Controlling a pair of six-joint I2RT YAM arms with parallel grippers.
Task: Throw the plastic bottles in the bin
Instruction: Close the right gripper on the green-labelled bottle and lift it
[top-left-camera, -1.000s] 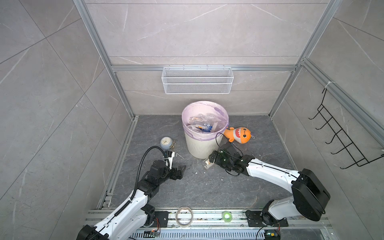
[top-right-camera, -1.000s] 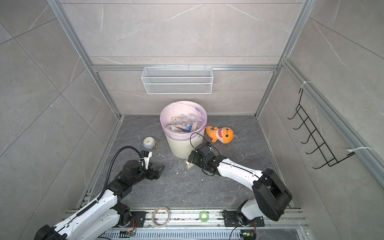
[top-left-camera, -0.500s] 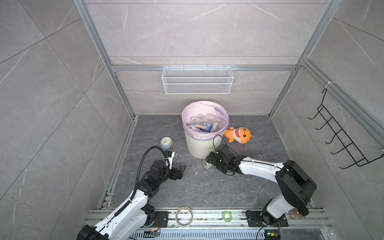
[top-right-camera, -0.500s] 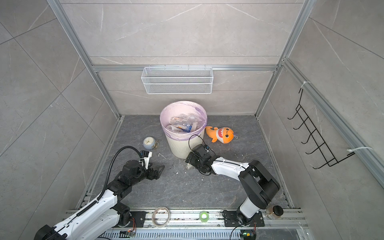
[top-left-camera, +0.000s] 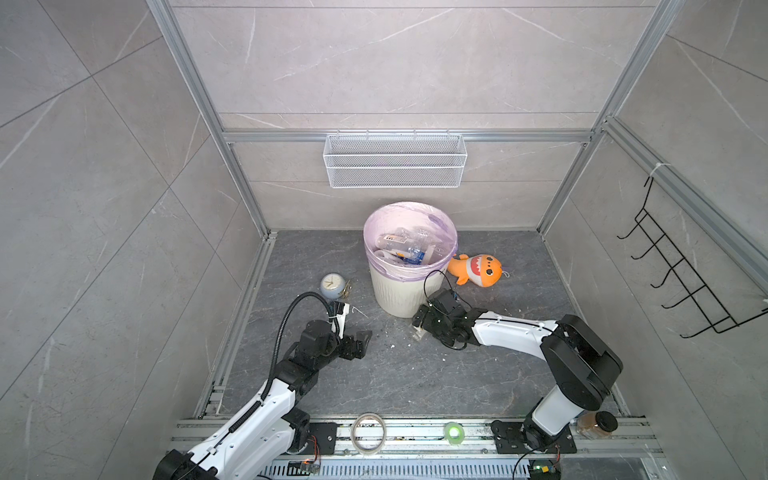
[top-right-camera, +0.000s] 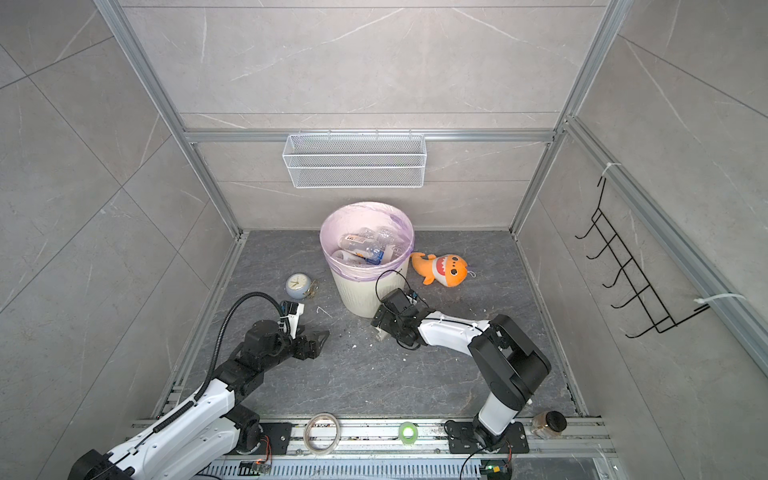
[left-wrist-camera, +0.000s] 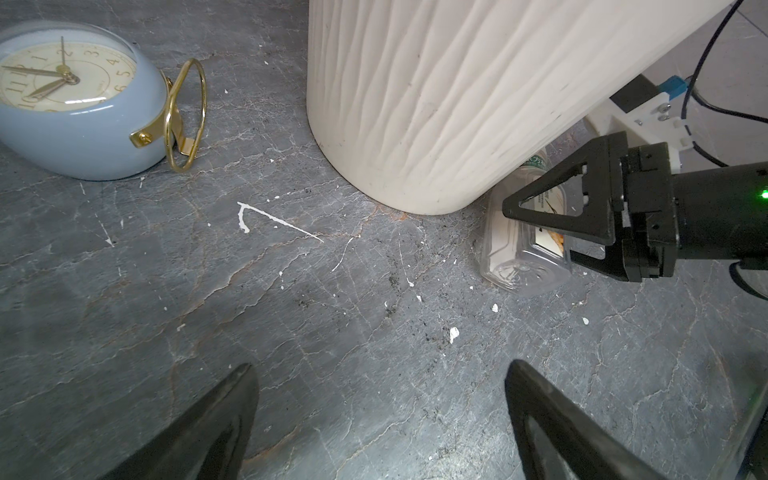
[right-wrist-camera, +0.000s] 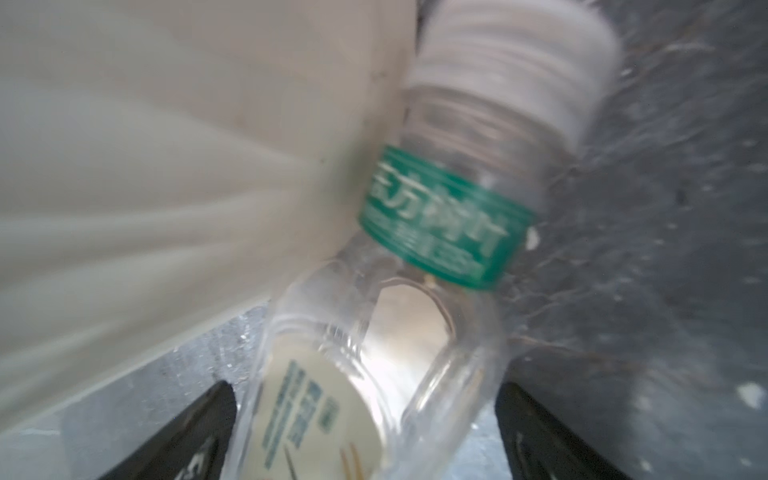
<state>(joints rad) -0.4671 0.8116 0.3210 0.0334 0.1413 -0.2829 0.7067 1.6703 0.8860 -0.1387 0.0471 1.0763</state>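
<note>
One bottle (left-wrist-camera: 519, 266) lies flat on the floor against the foot of the bin (top-left-camera: 399, 295). Its body sits between the wide-spread, not yet gripping jaws of the right tool (top-left-camera: 419, 327), cap pointing onward along the bin wall. It is clear plastic with a white cap, green neck band and beige label. The left tool (top-left-camera: 362, 343), agape and empty, sits well apart.

We see white shells and black joints on both the left arm (top-left-camera: 257, 415) and the right arm (top-left-camera: 511, 332). A ribbed black hose (top-left-camera: 286, 320) arcs over the left one. On the right end effector (right-wrist-camera: 363, 388), the fingers (left-wrist-camera: 561, 227) are hollow black triangles. A green light (left-wrist-camera: 764, 193) glows behind them, seemingly a status lamp.
</note>
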